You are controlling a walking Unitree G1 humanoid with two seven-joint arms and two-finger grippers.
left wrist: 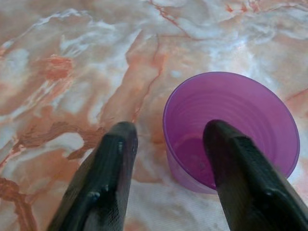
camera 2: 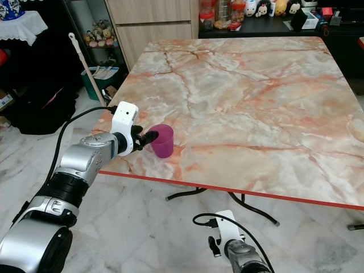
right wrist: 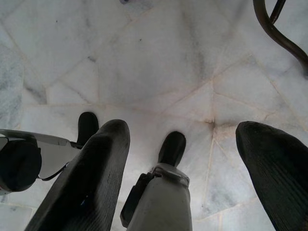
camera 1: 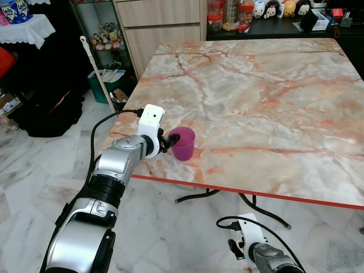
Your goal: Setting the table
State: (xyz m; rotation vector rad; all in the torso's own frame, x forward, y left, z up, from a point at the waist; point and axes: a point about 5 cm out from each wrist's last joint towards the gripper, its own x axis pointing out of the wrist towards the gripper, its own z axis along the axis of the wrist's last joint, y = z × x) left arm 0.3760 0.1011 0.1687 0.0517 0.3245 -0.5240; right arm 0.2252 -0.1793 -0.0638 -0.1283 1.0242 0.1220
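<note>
Jaws of the left gripper stood spread, straddling the wall of the purple cup: one finger inside, the other outside, not visibly clamped. That cup sat on the table, near its front edge. Closing off-centre would probably have tipped it or nudged it floorward. Below that edge, the right gripper hung idle, spread, holding nothing.

the left arm is silver with black joint rings. a white wrist block carries a black cable. the fingers are long, black and textured.
</note>
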